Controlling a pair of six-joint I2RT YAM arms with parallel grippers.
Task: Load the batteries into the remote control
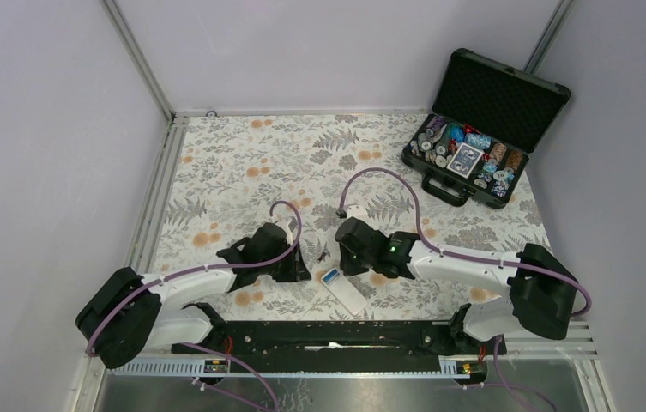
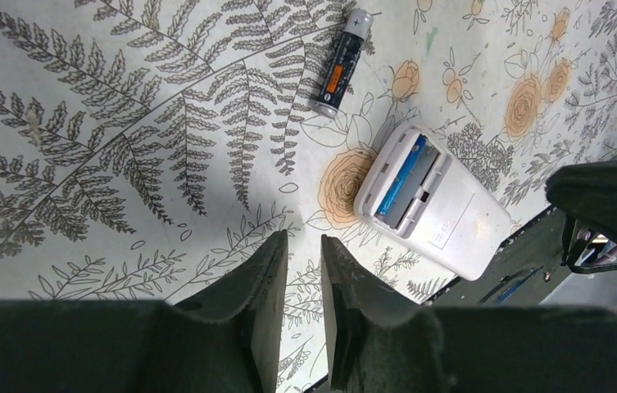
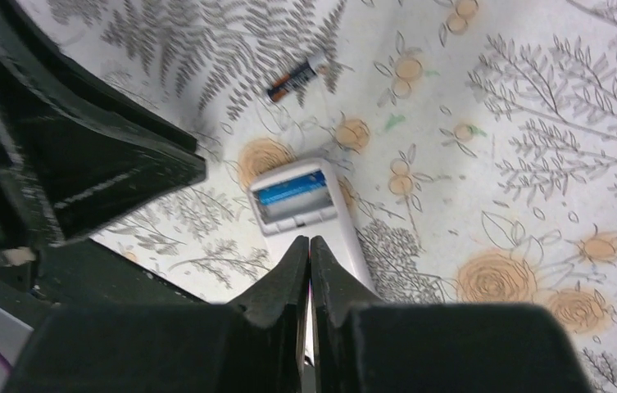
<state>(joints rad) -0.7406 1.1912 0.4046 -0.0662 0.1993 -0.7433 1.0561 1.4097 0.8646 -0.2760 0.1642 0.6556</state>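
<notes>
The tablecloth (image 1: 242, 163) is white, printed with grey ferns and orange flowers. The remote (image 2: 460, 225) is white, with a blue battery (image 2: 399, 178) in its grey compartment (image 2: 424, 184). The loose battery (image 2: 339, 64) is black with an orange band and a silver tip. The far-right case (image 1: 508, 86) is black, and its chips (image 1: 439, 146) are many-coloured.

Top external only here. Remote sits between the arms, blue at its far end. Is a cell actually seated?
Observer: Yes. The left wrist view shows the remote control with its compartment open. One blue battery is in a slot and the slot beside it is empty.
Operator: Second cell?
Observer: A black battery with an orange band lies loose on the table, apart from the remote, past its open end.
Operator: Right fingers holding anything?
Observer: No. The right fingers are closed together and empty, over the remote's plain half.
</notes>
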